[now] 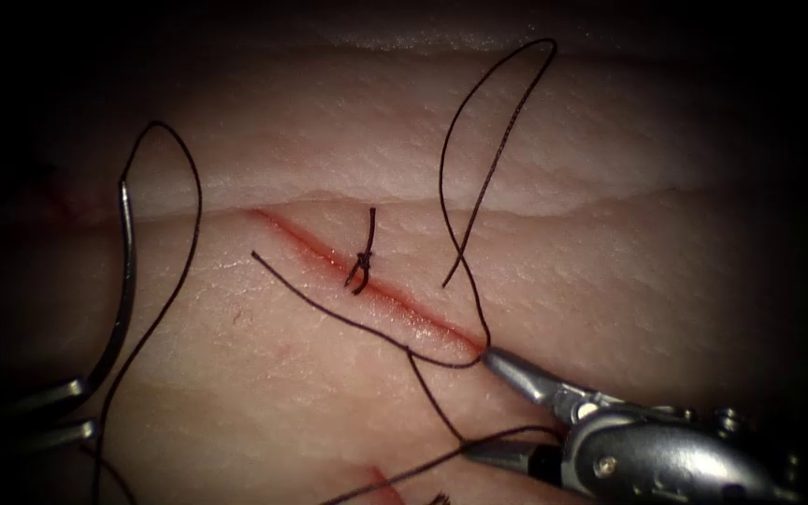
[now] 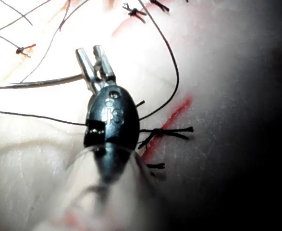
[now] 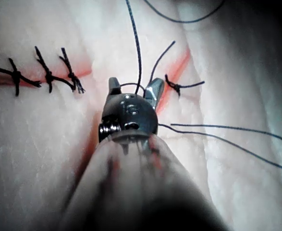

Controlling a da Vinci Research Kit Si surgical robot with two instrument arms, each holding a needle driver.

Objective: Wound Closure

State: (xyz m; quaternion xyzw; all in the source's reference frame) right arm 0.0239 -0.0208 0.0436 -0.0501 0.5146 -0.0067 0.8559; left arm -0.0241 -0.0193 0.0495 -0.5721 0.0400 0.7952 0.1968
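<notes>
While the right tool [image 1: 476,404] spreads its jaws around thread [image 1: 497,140] at the cut's [image 1: 395,299] right end, the needle [image 1: 126,281] lies left, outside the tissue [image 1: 628,262].

Left wrist: the left tool [image 2: 91,49] is parted, the needle [image 2: 40,84] at its crotch.

Right wrist: the right tool [image 3: 136,82] straddles the thread [image 3: 136,48]; I'd grip thread alone, sparing tissue.

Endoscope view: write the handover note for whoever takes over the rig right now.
Left pincer: the needle's lower end meets it; I cannot tell whether it grips.
Right pincer: open, holding nothing, one tip at the cut's right end, thread running between its jaws.
Needle: out of the tissue, left of the cut.
Done: one knotted stitch across the cut.
Left: the cut gapes on both sides of that stitch.
</notes>
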